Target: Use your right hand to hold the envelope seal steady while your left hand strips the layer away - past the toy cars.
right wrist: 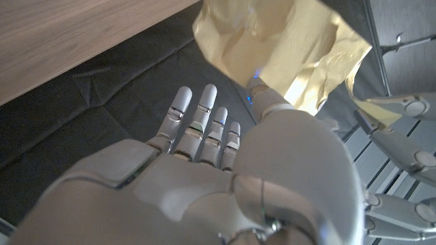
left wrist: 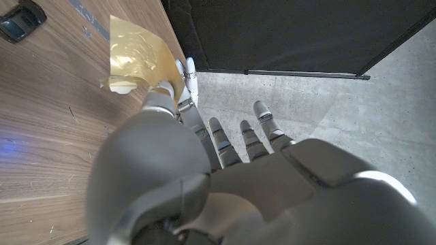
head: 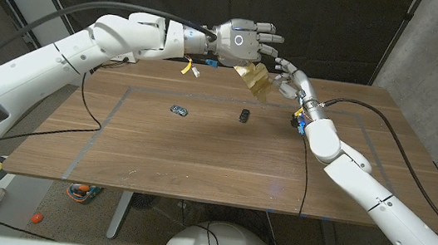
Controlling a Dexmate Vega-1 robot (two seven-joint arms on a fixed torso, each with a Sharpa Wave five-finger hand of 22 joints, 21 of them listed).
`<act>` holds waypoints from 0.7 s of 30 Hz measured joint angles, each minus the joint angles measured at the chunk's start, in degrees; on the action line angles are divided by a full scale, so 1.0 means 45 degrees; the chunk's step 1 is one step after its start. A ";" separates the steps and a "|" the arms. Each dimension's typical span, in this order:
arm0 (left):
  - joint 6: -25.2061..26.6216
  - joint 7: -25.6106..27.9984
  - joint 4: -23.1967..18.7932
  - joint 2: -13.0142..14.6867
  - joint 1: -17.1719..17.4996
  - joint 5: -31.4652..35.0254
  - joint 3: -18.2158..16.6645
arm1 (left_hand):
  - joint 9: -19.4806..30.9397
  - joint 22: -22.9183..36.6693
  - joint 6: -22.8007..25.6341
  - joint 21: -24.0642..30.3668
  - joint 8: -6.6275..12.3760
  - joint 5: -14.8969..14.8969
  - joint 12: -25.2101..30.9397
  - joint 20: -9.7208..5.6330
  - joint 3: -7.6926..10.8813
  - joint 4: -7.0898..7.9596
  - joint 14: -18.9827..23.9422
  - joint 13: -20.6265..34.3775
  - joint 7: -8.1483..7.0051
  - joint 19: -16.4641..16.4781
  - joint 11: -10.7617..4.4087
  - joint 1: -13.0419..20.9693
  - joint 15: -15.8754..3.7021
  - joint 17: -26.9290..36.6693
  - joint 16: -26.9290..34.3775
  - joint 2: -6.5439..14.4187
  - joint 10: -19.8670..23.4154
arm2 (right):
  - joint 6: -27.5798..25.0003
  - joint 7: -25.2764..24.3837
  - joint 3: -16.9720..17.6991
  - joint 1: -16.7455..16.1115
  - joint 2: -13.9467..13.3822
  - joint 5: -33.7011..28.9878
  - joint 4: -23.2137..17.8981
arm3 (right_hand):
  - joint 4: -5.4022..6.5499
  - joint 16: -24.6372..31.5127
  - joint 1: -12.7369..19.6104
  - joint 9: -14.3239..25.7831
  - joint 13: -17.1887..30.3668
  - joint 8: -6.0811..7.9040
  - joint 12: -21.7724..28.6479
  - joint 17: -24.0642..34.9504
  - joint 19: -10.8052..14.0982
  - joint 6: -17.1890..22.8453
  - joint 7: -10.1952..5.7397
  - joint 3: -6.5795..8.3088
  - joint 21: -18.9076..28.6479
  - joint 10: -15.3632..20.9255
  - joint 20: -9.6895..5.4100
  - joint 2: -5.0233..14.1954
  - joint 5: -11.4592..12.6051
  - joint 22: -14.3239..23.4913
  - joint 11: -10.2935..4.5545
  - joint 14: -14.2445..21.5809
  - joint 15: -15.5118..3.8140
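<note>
The right hand [head: 289,79] pinches the envelope [head: 255,82] between thumb and a finger, its other fingers spread, holding it in the air above the tabletop's [head: 198,153] far edge. The left hand [head: 244,42] meets the same tan sheet from the other side; in the left wrist view a strip of it [left wrist: 136,54] sits pinched at the thumb while the rest of the fingers fan out.

Risks, as I judge them: both grips are thin pinches on crumpled, slick film, so a hard pull by the left could drag the whole envelope out of the right, or tear the layer partway. If the hands pull along the same line instead of apart, the layer just stretches.

Both arms reach far forward and converge high, wrists raised, left hand slightly above the right. The 2 toy cars, one blue [head: 179,110] and one black [head: 244,114], lie on the tabletop nearer the robot, well apart from the hands.
</note>
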 measured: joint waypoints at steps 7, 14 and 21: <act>0.0212 0.0373 0.0125 0.0035 -0.0044 0.0479 0.0029 | 0.0002 0.0000 -0.0001 0.0000 -0.0011 0.0153 0.0000 0.0000 -0.0041 0.0036 -0.0115 0.0008 0.0000 0.0000 0.0000 0.0000 0.0023 0.0063 0.0000 0.0000 0.0000 | 0.0374 0.1873 -0.0155 0.0609 -0.0482 0.0759 0.0444 | 0.0710 -0.0538 -0.1468 0.0035 -0.0117 0.0330 0.0249 -0.0265 -0.1014 0.1022 0.0821 0.0761 -0.1061 -0.0510 0.0600 -0.0323 0.2716 0.0088 0.0550 -0.1128 0.0004; 0.0311 0.0528 0.0183 0.0089 -0.0073 0.0617 0.0121 | -0.0044 0.0037 -0.0001 0.0000 -0.0022 0.0307 0.0000 0.0001 -0.0090 0.0084 -0.0115 0.0060 -0.0001 0.0000 -0.0050 0.0000 0.0023 0.0063 -0.0049 0.0000 -0.0050 | 0.2349 0.4313 -0.0266 0.1145 -0.0567 0.2451 0.1458 | 0.0748 -0.0765 -0.2549 0.0140 -0.0117 0.0405 0.0268 -0.0250 -0.1149 0.1586 0.0715 0.1314 -0.1679 -0.0758 0.0736 -0.0686 0.4480 0.0119 0.0575 -0.1733 0.0262; 0.0281 0.0515 0.0238 0.0112 -0.0114 0.0683 0.0250 | -0.0051 0.0046 -0.0002 0.0000 -0.0027 0.0404 0.0000 0.0001 -0.0091 0.0083 -0.0183 0.0059 -0.0002 -0.0001 -0.0050 0.0000 0.0092 0.0063 -0.0050 0.0000 -0.0050 | 0.3932 0.6255 -0.0475 0.2102 -0.0271 0.3936 0.3821 | 0.0577 -0.0655 -0.3104 0.0212 -0.0177 0.0851 0.0701 -0.0323 -0.1099 0.2847 0.0733 0.1763 -0.1664 0.0093 0.0785 -0.0809 0.5765 0.0296 0.0405 -0.1370 0.0040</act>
